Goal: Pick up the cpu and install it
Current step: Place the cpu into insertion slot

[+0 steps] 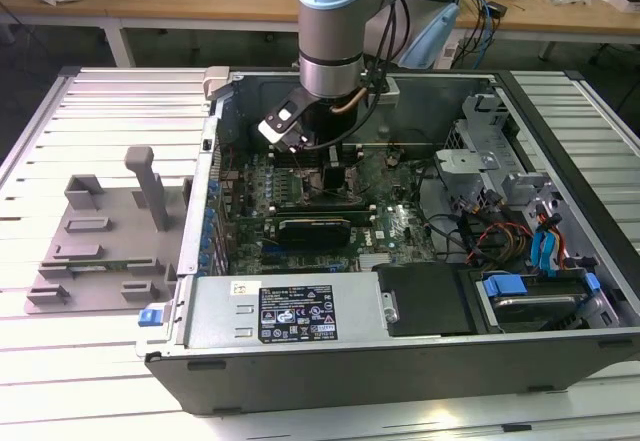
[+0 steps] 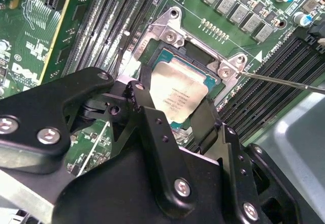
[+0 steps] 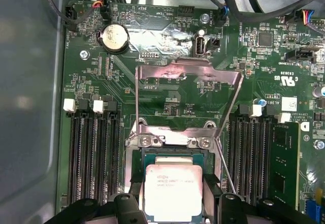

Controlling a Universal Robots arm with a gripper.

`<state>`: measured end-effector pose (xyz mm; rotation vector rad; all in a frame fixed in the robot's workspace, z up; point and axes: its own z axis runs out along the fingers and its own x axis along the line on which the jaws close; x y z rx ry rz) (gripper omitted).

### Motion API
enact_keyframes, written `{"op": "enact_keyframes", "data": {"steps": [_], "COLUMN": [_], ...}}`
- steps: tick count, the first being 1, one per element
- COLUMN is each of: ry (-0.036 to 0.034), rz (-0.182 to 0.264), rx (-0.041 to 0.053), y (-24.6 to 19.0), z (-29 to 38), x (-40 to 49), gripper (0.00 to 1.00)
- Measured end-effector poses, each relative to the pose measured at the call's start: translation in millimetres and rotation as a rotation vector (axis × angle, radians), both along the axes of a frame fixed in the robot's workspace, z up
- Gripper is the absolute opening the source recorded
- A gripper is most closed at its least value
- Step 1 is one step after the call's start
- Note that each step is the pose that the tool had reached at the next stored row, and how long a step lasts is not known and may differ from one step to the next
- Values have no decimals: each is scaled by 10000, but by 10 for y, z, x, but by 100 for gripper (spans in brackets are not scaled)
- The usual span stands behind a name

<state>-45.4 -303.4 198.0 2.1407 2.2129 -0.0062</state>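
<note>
An open computer case (image 1: 400, 361) lies on a slatted table (image 1: 90, 111); the arm (image 1: 335, 21) reaches down into it, over the green board (image 3: 274, 56). On the exterior view's left, outside the case, sits a grey fixture plate (image 1: 90, 251) with raised blocks. In the first wrist view the hinged metal frame (image 3: 188, 71) stands lifted above the socket (image 3: 172, 140); dark memory slots (image 3: 94, 153) run on both sides of it; a coin cell (image 3: 115, 36) sits farther up the board. The cpu (image 3: 172, 191) (image 2: 177, 92), silver top up, is right over the socket; whether it is fully seated I cannot tell. The gripper (image 3: 172, 193) (image 2: 172, 107) holds it; its black fingers (image 3: 136, 196) (image 2: 138, 97) press against two opposite edges.
</note>
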Motion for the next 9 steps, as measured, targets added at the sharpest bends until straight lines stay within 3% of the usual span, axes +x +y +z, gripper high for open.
{"op": "enact_keyframes", "data": {"steps": [9], "ry": [-3], "rz": [-108], "rx": [-1], "y": [0], "z": [-16], "x": [0], "gripper": [55]}}
